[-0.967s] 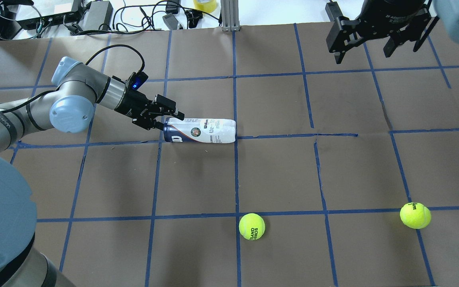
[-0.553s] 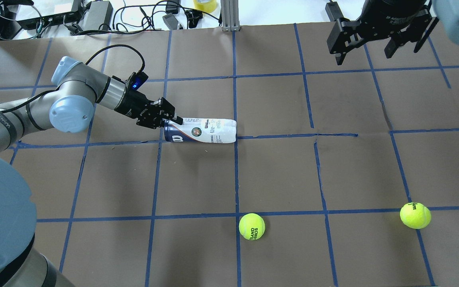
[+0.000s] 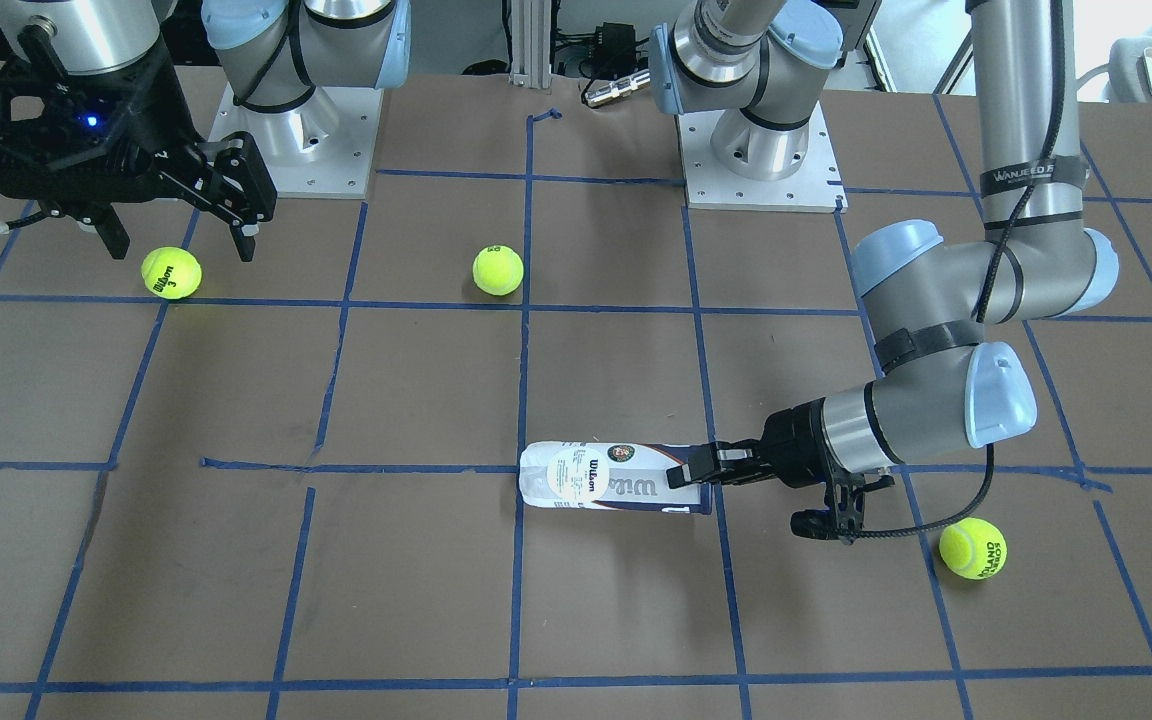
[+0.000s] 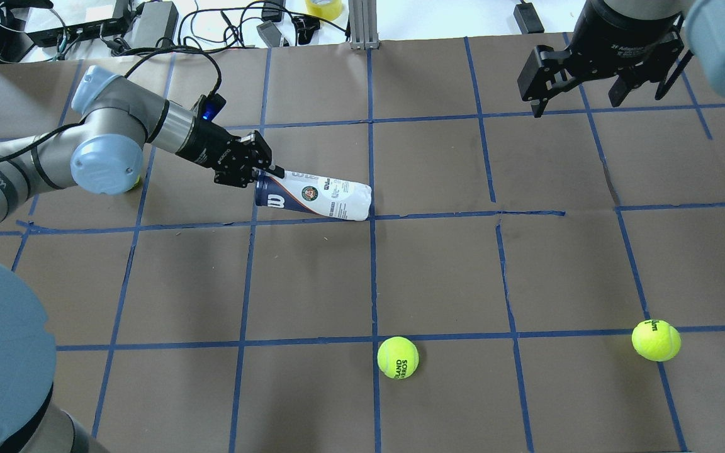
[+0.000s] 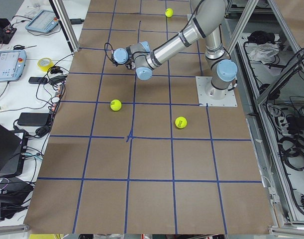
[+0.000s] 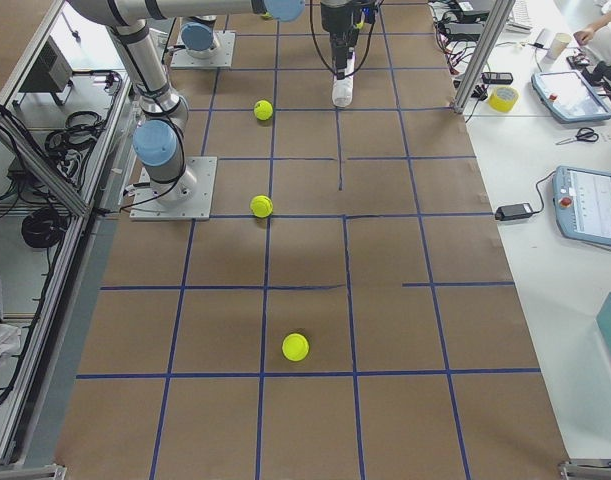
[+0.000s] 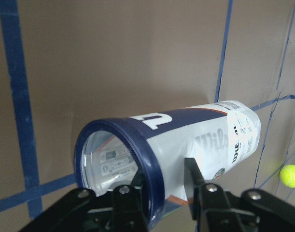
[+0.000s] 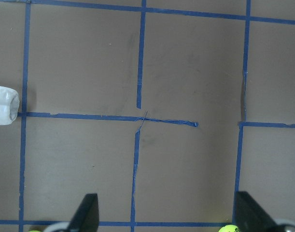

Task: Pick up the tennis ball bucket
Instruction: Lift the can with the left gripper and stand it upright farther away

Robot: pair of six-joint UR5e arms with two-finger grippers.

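The tennis ball bucket point(image 4: 321, 198) is a clear tube with a white label and a navy band, tilted on the brown paper. Its navy open end is raised at the left, and its far end seems to rest on the table. My left gripper point(image 4: 266, 172) is shut on the navy rim, one finger inside and one outside, as the left wrist view point(image 7: 166, 186) shows. The bucket also shows in the front view point(image 3: 606, 478), with my left gripper point(image 3: 688, 473) at its right end. My right gripper point(image 4: 579, 94) is open and empty, high at the far right, away from the bucket.
Loose tennis balls lie at the near middle point(image 4: 398, 357) and near right point(image 4: 656, 340). A third ball point(image 3: 973, 549) lies close under my left forearm. Cables and boxes point(image 4: 117, 25) lie beyond the table's far edge. The paper carries a blue tape grid.
My left gripper closed on the bucket's navy rim and raised that end, moving it slightly away. The bucket's other end stayed in place. My right gripper shifted slightly.
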